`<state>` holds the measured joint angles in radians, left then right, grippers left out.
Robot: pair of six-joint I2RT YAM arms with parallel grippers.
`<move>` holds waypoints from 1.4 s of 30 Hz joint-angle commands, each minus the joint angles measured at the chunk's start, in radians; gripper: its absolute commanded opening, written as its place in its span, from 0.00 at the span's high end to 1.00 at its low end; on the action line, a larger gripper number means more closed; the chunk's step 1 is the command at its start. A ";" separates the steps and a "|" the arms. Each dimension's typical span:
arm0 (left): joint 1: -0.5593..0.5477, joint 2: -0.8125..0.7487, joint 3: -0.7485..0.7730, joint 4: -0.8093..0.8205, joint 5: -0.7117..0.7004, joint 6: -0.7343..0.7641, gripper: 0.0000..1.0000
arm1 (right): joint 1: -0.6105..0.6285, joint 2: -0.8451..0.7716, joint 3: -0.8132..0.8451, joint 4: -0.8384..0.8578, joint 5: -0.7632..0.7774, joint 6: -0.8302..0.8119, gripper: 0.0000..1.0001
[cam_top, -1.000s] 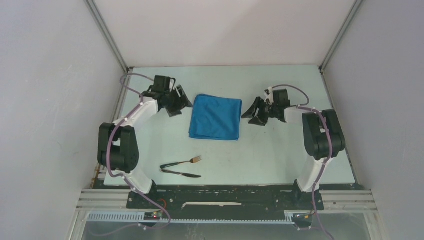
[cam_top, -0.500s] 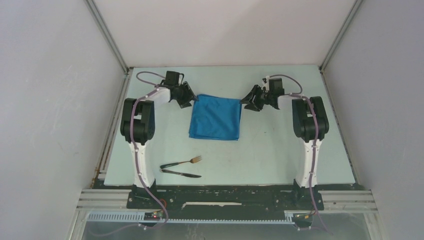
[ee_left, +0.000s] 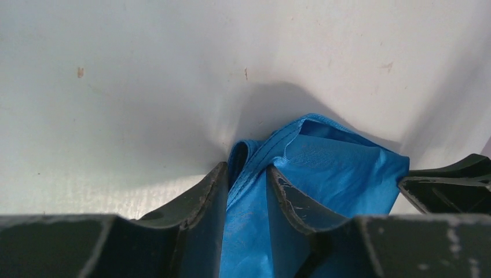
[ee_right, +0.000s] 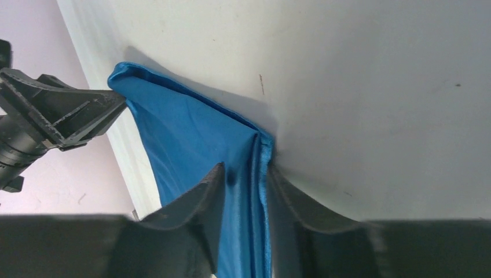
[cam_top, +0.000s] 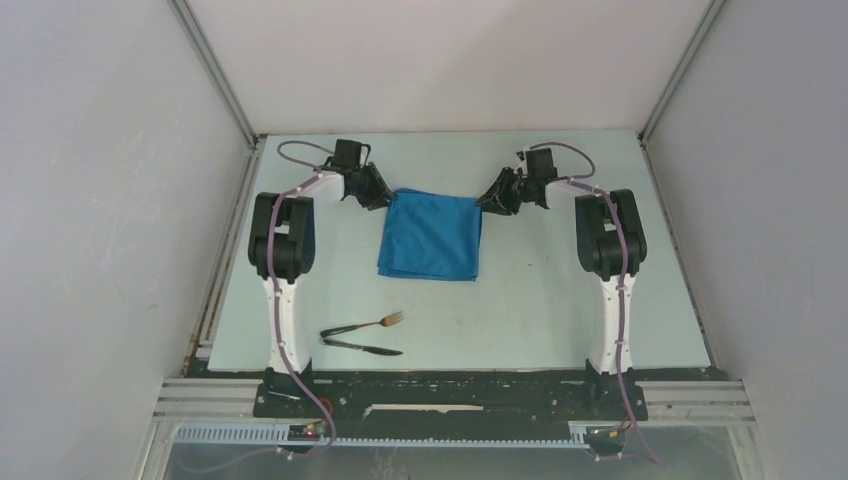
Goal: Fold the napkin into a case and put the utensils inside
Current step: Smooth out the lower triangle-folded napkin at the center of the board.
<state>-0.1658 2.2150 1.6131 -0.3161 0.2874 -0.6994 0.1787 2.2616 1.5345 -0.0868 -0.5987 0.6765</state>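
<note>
The bright blue napkin (cam_top: pixel 430 237) lies folded into a rough square at the table's middle back. My left gripper (cam_top: pixel 383 197) is at its far left corner and my right gripper (cam_top: pixel 487 200) at its far right corner. In the left wrist view the napkin (ee_left: pixel 341 162) puckers into a ridge between the fingers of the left gripper (ee_left: pixel 248 168), which stand narrowly apart. The right wrist view shows the napkin's (ee_right: pixel 179 133) hemmed corner between the right gripper's (ee_right: pixel 246 168) fingers, also narrowly apart. The fork (cam_top: pixel 375 323) and the dark knife (cam_top: pixel 365 347) lie near the front left.
White enclosure walls rise close behind and beside the table (cam_top: pixel 560 300). Both arms stretch far back from their bases at the near edge. The other arm's gripper shows at the edge of each wrist view.
Both arms reached back and inward to the napkin's far corners. Both grippers narrowed around the cloth. Napkin, fork and knife lie where they were.
</note>
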 commanded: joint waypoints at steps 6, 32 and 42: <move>0.005 0.087 0.146 -0.116 -0.040 0.005 0.70 | 0.005 0.028 0.041 -0.077 0.102 -0.013 0.94; -0.022 -0.451 -0.528 -0.065 0.014 0.000 0.38 | 0.129 -0.408 -0.496 -0.117 -0.026 -0.161 0.33; -0.060 -0.478 -0.592 -0.007 -0.015 -0.040 0.43 | 0.171 -0.403 -0.584 -0.041 -0.034 -0.108 0.42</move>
<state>-0.2104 1.7763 1.0389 -0.3798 0.2916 -0.7158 0.3286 1.8549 0.9668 -0.1513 -0.6807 0.5636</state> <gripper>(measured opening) 0.570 0.585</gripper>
